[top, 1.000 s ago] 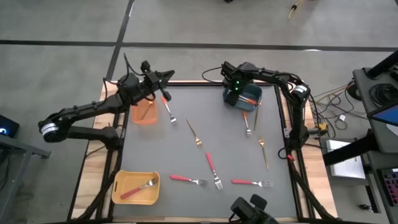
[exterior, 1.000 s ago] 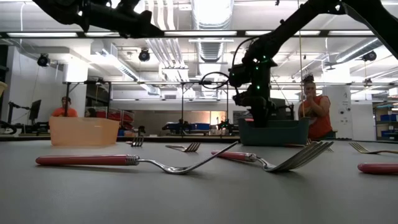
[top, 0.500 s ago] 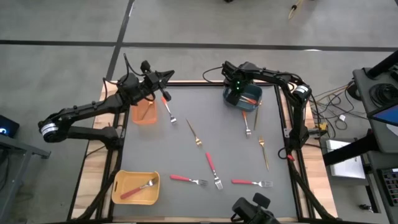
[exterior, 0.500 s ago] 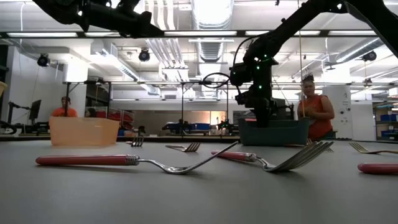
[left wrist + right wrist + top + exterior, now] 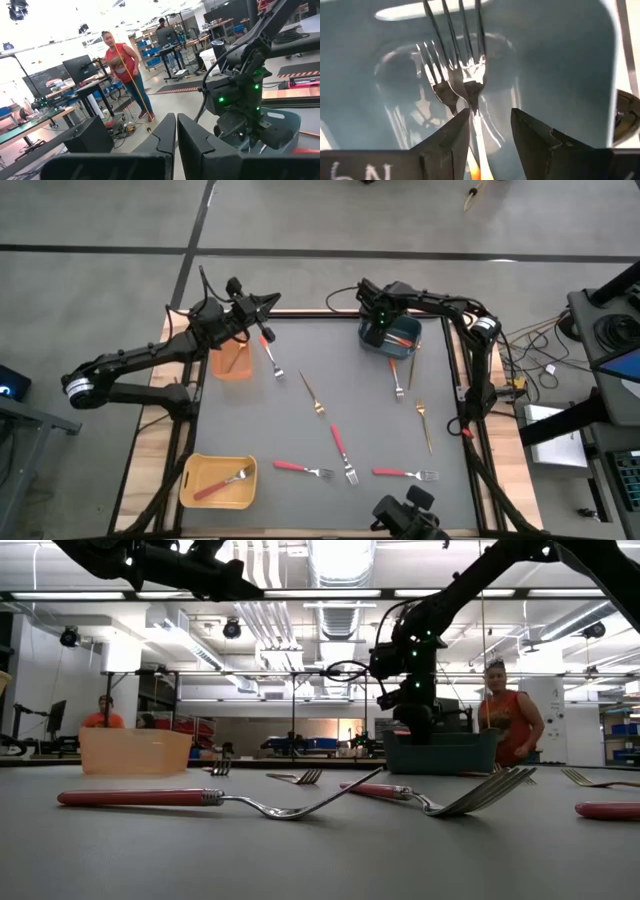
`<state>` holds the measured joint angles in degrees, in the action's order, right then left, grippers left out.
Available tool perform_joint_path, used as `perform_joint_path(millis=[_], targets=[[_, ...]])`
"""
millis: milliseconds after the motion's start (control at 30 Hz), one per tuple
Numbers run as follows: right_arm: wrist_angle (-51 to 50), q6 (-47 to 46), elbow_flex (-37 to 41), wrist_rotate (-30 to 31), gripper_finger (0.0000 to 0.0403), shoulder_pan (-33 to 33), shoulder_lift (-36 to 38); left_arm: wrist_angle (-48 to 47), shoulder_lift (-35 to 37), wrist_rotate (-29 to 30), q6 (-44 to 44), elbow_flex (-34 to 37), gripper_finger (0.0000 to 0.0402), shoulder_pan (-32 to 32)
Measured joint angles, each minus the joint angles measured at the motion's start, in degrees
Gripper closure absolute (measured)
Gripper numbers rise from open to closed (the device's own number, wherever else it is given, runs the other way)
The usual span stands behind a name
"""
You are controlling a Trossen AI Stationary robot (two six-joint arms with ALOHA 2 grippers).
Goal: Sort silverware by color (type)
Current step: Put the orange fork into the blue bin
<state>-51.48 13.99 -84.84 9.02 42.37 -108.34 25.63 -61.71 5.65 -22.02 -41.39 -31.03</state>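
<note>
Sorting status, view by view.

High view: right gripper (image 5: 378,332) sat over the blue-grey bin (image 5: 412,345) at the table's far right corner, an orange-handled fork (image 5: 403,341) lying in the bin. Left gripper (image 5: 268,304) hung raised near the orange bin (image 5: 233,361), beside a red-handled fork (image 5: 270,352). Loose on the mat: gold fork (image 5: 312,393), second gold fork (image 5: 424,424), fork by the blue-grey bin (image 5: 398,380), three more red-handled forks near the front edge. Yellow bin (image 5: 217,481) held one red-handled fork.

Low view: right gripper reached down into the blue-grey bin (image 5: 440,752); nearest red-handled fork (image 5: 190,799) lay flat across the foreground.

Left wrist view: left fingers (image 5: 165,135) pressed together, nothing between them.

Right wrist view: right fingers (image 5: 455,137) stood apart, clamped on nothing. Two fork heads (image 5: 457,75) lay on the bin floor straight ahead, tines pointing away from the gripper, one neck running back between the fingers.

Key relation: long axis of those forks lined up with the gripper's reach, gap straddling the neck. Right arm was far nearer; my read, it was about to grip that fork.
</note>
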Motion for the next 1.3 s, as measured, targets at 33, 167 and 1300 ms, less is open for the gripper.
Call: perform_joint_path(millis=[33,167,1300], targets=[[0.13,0.01,0.3,0.01,0.0271,0.0,-0.15,0.0,0.0,0.0,-0.01,0.0,0.0402,0.0],[0.48,0.21,1.37,0.0,0.0278,0.04,-1.02,0.0,0.0,0.0,-0.23,0.0,0.0402,0.0],[-1.65,-1.01,-0.93,0.04,0.0389,-0.36,-0.1,0.0,-0.07,0.0,-0.24,0.04,0.0402,-0.02]])
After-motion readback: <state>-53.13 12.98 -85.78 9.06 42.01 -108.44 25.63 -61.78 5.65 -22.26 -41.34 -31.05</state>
